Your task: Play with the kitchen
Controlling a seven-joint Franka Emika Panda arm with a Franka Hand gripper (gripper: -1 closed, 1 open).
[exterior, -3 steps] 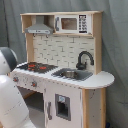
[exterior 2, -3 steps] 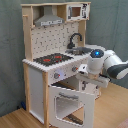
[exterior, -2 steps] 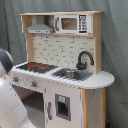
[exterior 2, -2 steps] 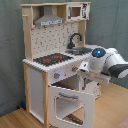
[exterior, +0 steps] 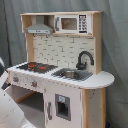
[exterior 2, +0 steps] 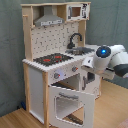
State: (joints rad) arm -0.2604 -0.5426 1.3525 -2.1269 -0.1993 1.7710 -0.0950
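The kitchen point(exterior: 75, 82) is a tall white and light-wood toy with a black-red hob point(exterior: 36, 66), a sink point(exterior: 72, 74), a black faucet point(exterior: 84, 59), a grey hood point(exterior: 39, 30) and a small microwave point(exterior: 72, 23). In the second exterior view the kitchen point(exterior 2: 37, 80) has its windowed oven door point(exterior 2: 70, 104) hanging open toward the front. My white arm point(exterior 2: 112, 60) reaches in from the second exterior view's right. The gripper point(exterior 2: 88, 79) sits at the right edge of the oven opening, just above the open door. In the first exterior view only a white part of the arm point(exterior: 9, 107) and a gripper finger show, at the lower left.
A grey curtain point(exterior 2: 10, 50) hangs behind the kitchen. A wooden floor point(exterior 2: 20, 120) lies below it in the second exterior view. A rounded white counter end point(exterior: 102, 79) sticks out beside the sink.
The arm's blue-lit joint has shifted slightly to the second exterior view's right. The oven door stays open and the kitchen has not moved.
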